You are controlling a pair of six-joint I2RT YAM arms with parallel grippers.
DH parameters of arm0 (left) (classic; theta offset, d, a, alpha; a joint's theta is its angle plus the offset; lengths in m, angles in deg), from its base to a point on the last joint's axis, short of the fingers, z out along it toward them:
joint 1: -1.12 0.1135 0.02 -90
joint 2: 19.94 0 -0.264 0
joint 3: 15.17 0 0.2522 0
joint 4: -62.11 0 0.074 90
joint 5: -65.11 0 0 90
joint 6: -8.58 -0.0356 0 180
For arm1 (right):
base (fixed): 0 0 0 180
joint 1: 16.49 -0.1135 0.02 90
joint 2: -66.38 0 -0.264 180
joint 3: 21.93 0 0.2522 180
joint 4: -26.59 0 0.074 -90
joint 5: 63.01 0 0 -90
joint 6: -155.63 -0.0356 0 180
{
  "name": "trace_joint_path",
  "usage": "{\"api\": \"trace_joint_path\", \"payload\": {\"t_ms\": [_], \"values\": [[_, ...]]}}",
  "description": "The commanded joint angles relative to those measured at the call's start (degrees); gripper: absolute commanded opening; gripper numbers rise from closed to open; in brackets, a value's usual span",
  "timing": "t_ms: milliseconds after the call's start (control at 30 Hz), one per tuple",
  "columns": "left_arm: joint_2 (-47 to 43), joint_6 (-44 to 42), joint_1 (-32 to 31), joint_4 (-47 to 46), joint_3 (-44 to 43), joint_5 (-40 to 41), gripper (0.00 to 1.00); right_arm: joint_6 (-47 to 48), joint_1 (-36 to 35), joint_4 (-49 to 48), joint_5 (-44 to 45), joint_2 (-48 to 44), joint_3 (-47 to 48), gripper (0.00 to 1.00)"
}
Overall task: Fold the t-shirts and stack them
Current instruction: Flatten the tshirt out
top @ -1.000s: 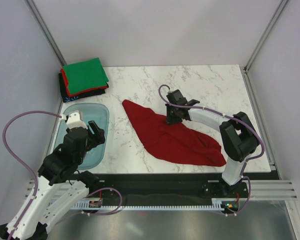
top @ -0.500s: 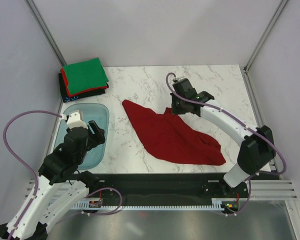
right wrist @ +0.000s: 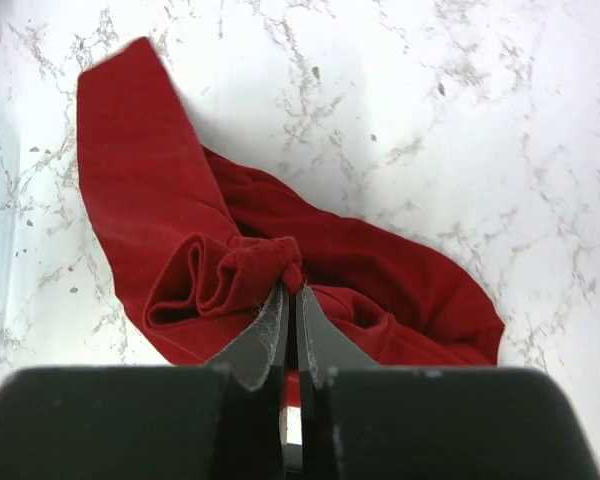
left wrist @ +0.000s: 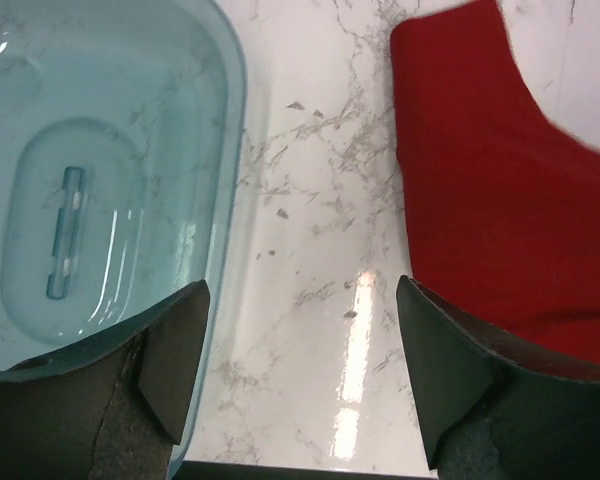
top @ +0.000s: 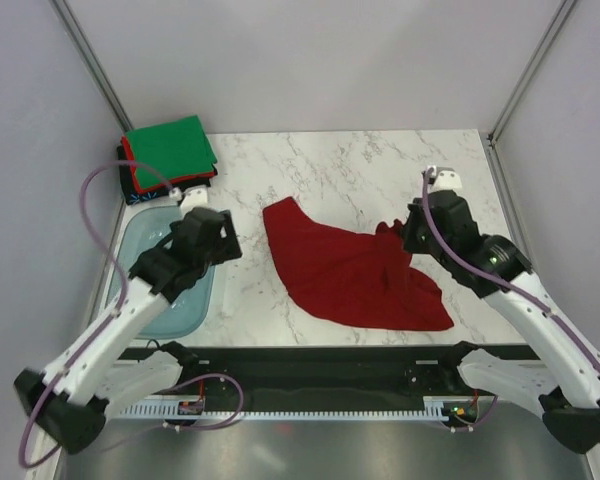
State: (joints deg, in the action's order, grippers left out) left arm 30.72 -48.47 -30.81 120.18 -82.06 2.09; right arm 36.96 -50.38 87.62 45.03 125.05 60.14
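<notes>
Green cloth is topping the folded stack [top: 168, 152] at the desk's [top: 330, 160] far left corner, the tub [top: 140, 235] sitting just nearer. Our left claw [top: 220, 235] is hovering spread wide and empty between tub and red shirt [top: 350, 275], which is lying to its right, long axis running far-left to near-right. Our right claw [top: 410, 232] is pinching the shirt's far right edge. We are judging the left arm nearer the free corner. Only the right wrist view is showing the bunched fold clamped; the left wrist view is showing that corner untouched.
</notes>
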Motion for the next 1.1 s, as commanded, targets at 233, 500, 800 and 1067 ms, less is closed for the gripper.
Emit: {"api": "trace_joint_path", "payload": {"t_ms": [233,500,800,1067], "values": [[52.3,-6.1,4.1,-8.3,-34.6,-11.5,0.8,-6.4,0.0,2.2,-1.8,-11.7,-15.9,0.0],[75.3,-11.5,4.0,-6.3,-59.3,-15.8,0.79,-6.6,0.1,1.7,-3.7,-12.7,-19.0,0.0],[85.8,-12.2,1.5,-6.4,-67.1,-17.5,0.79,-4.6,0.0,-0.2,-3.7,-8.2,-18.2,0.0],[88.6,-13.0,-1.1,-6.3,-68.6,-14.6,0.78,-4.2,0.0,-2.4,-4.9,-5.8,-19.3,0.0]]}}
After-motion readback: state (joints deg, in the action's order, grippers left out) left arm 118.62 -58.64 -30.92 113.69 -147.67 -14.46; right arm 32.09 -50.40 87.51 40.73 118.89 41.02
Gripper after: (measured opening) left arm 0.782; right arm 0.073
